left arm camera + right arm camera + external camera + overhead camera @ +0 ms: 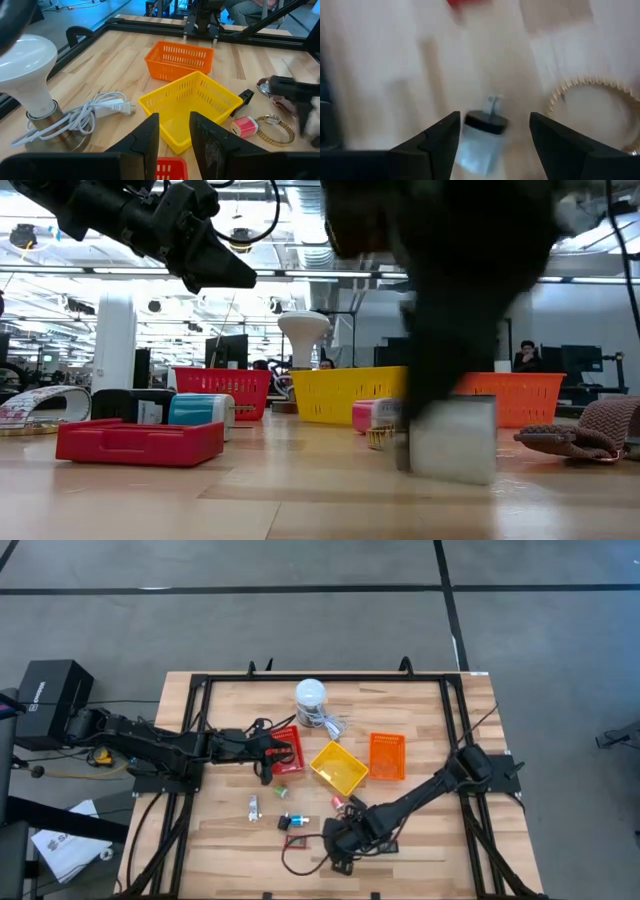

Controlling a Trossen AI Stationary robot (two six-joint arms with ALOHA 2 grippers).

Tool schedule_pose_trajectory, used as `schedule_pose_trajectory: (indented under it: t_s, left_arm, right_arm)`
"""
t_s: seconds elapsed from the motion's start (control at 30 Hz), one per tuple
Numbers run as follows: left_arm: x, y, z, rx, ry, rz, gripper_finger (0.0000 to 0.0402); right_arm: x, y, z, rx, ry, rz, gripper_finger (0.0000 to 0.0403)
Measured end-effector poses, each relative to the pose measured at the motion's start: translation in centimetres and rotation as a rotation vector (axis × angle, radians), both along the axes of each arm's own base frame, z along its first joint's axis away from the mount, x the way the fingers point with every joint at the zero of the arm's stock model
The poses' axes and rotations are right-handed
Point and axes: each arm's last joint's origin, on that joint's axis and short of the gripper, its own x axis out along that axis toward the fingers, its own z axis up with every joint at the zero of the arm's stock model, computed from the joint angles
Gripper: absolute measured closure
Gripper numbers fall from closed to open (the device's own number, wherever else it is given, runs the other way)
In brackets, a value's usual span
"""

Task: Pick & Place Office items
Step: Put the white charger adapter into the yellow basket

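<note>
Grey floor (300, 620), black tape lines (449, 595)

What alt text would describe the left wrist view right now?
The left gripper, fingers slightly apart, hangs above the red tray, facing a yellow tray and an orange tray. A white bulb lamp with coiled cable stands alongside.

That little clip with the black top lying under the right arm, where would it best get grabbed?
Probably across the clip's narrow body just below its black top, coming straight down from above. It lies flat on the table, and the right end effector hangs open with a finger on either side of it.
</note>
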Motion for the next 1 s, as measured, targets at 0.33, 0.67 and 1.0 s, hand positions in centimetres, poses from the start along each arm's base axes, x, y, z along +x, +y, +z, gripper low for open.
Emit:
schedule_pose_trajectory:
  t_s: [0.33,0.67,1.0]
  left_arm:
    - [0.0,0.0,0.0,0.000,0.001,0.000,0.0300]
    - [0.0,0.0,0.0,0.000,0.000,0.000,0.0300]
    - [0.0,0.0,0.0,-0.001,0.000,0.000,0.0300]
  right_arm:
    - [-0.1,0.0,-0.8,-0.016,0.039,0.031,0.0172]
    - [-0.8,0.2,0.3,-0.173,0.073,0.427,0.0172]
    - [-1.5,1.3,4.4,-0.292,0.161,0.767,0.0172]
